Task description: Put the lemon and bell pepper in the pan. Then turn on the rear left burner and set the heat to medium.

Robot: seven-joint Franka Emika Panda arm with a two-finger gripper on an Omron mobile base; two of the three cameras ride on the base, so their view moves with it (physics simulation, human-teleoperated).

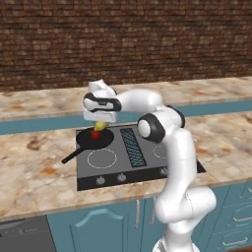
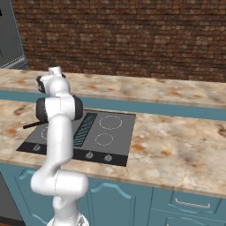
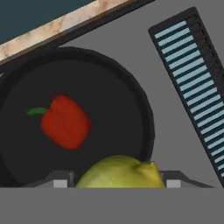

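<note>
We start with the cooktop, set into the marbled counter, with its knobs along the front edge. The pan sits on the rear left zone, handle trailing toward the front left. The bell pepper already lies inside it, left of centre in the hand view. Our gripper hangs above the pan, clamped on the lemon — the fruit sits between the fingertips, over the pan's near rim rather than its middle.

That offset is our main worry: let go here, the lemon may strike the rim and roll out onto the cooktop. Dropped from this height it could also bounce — or knock the pepper. A small shift toward the pan's centre and a lower release look safer to us.
</note>
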